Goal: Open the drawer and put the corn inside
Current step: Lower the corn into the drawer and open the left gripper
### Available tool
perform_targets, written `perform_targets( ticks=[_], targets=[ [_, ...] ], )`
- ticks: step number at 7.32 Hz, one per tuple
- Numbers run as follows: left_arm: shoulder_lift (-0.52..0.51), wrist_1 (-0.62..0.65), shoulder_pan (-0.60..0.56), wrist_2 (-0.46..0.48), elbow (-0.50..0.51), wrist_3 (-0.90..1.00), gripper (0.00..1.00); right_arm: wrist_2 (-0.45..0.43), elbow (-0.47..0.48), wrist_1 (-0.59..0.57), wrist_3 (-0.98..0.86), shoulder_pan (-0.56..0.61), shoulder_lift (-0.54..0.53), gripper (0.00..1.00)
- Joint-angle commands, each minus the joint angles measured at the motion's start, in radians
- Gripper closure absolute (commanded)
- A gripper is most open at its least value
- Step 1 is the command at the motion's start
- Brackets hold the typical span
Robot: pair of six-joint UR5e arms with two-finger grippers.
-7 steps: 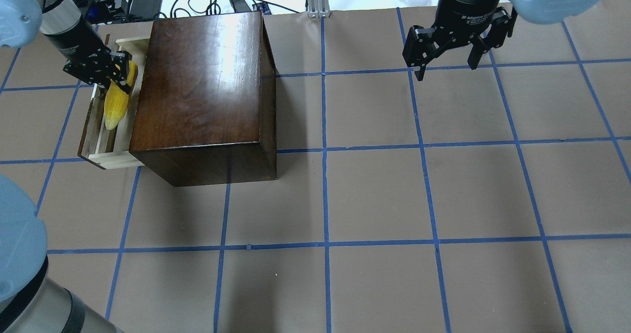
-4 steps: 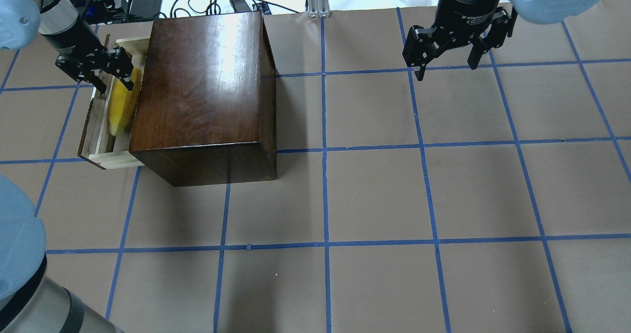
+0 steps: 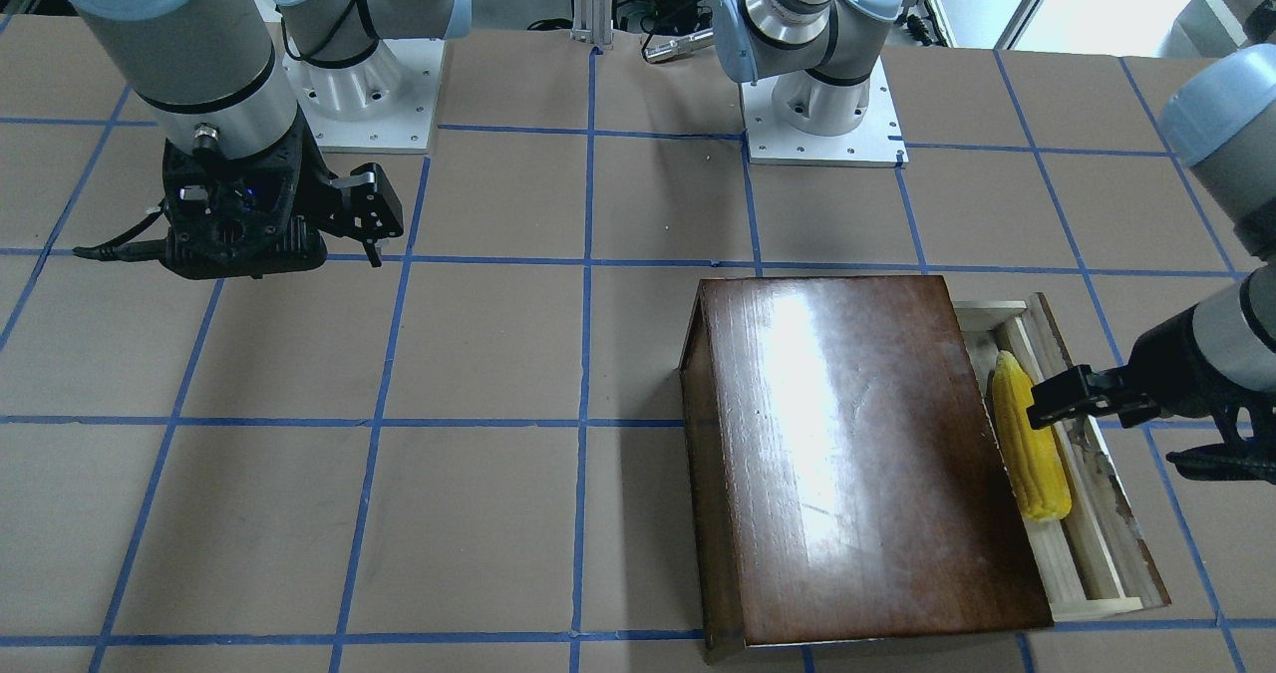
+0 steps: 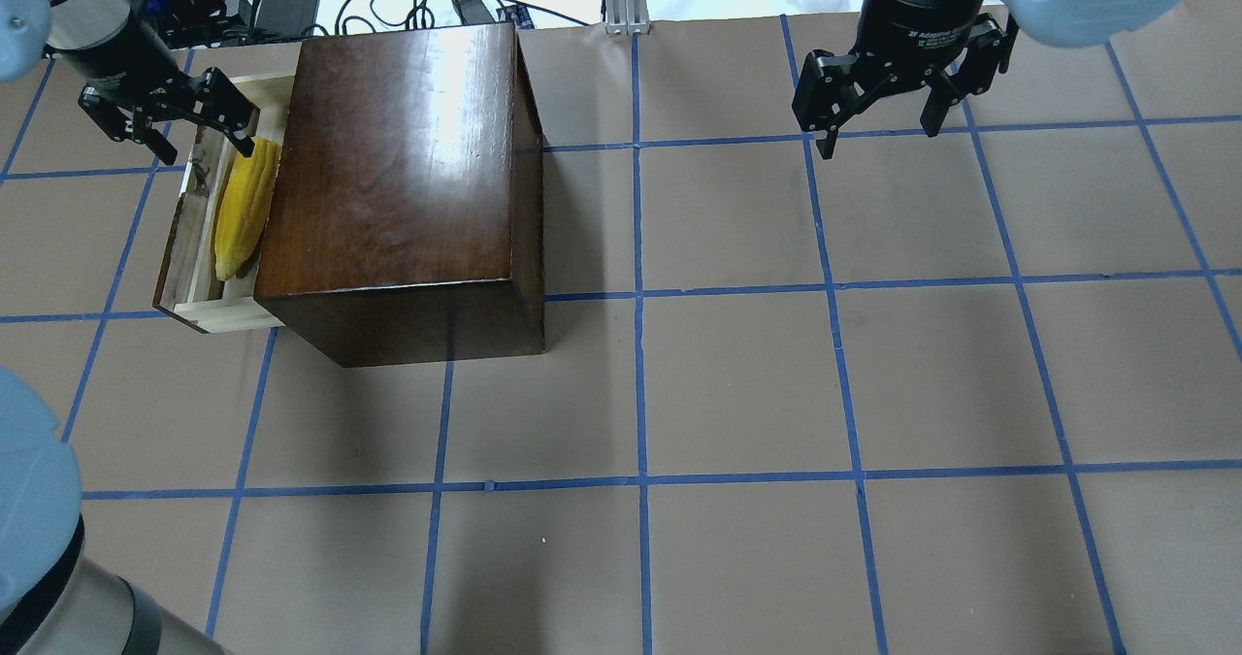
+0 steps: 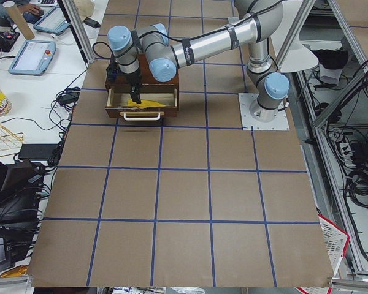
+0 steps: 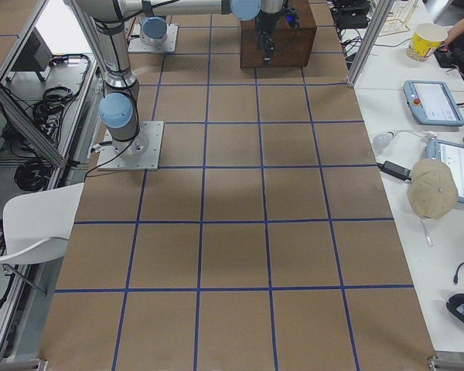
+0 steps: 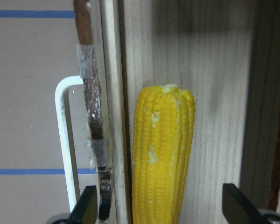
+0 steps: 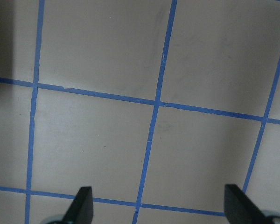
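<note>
Corn [image 4: 245,211] is in the drawer [image 4: 225,316], flat on the pale wood floor. It lies lengthwise, with the skinny tip pointing back toward my base and the fat end away from it. The drawer is slid out of the dark glossy box [image 4: 398,170] on my left side, so the tray is uncovered and the cob shows from above. From my left wrist camera the cob sits just beside the pale strip along the inside of the dark front panel, with bare wood between it and the box. The white handle [image 7: 65,140] sticks out from the scuffed front panel over the counter [image 4: 737,383].

My left hand [image 4: 206,141] hangs over the far end of the drawer, fingers spread wide and gripping nothing. One fingertip is out on the front panel side and the other is toward the box side. The cob runs between them with a gap on both sides, so there's no contact with it.

My right hand [image 4: 881,143] is way over on the other side, well apart from the box, hovering above bare counter. Its fingers are spread too and it's empty. Its wrist camera just gets brown surface and blue tape lines [image 8: 154,105] between the two fingertips.
</note>
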Motion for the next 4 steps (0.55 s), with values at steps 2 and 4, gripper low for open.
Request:
perform_targets(
  ticks=[2, 4],
  targets=[
    [0.142, -0.079, -0.111, 0.003, 0.015, -0.127, 0.0, 0.0, 0.0, 0.0, 0.0, 0.0, 0.0, 0.0],
    [0.193, -0.086, -0.252, 0.003, 0.0, -0.268, 0.0, 0.0, 0.0, 0.0, 0.0, 0.0, 0.0, 0.0]
  ],
)
